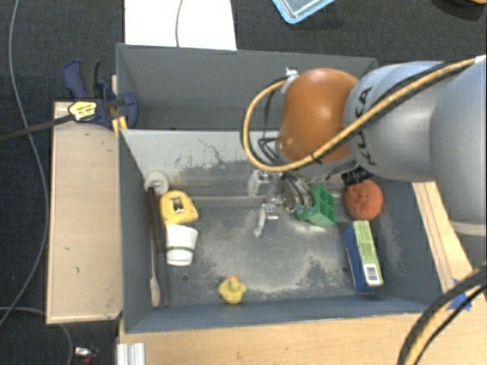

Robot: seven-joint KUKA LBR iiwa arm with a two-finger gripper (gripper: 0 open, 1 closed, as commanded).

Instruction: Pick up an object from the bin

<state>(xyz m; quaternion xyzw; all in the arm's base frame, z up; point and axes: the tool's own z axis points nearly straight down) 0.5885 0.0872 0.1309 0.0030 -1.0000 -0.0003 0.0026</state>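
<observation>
Reaching in: 1 grey arm with an orange cover at its wrist stretches from the right over the grey metal bin. A yellow and black cable loops off the cover.
Gripper: the metal gripper hangs low over the scuffed floor near the bin's middle, just left of the green block. Whether the 2 touch cannot be made out.
Grip: cannot tell from this angle whether it is spread or pressed together.
Green block: the thing nearest the gripper, a small ridged green piece on the floor, its upper edge tucked under the wrist.
Orange ball: rough and round, just right of the green block, near the right wall.
Blue and green box: long and narrow, below and right of the green block, lying lengthwise along the right wall.
Yellow tape measure: well left of the green block, near the left wall.
White cup: well left of the green block and a little lower, touching the tape measure's underside.
Grey disc: far left of the green block and slightly higher, at the left wall.
Wooden stick: far left of the green block, running along the foot of the left wall.
Yellow toy: small, below and left of the green block, near the front wall and apart from everything else.
</observation>
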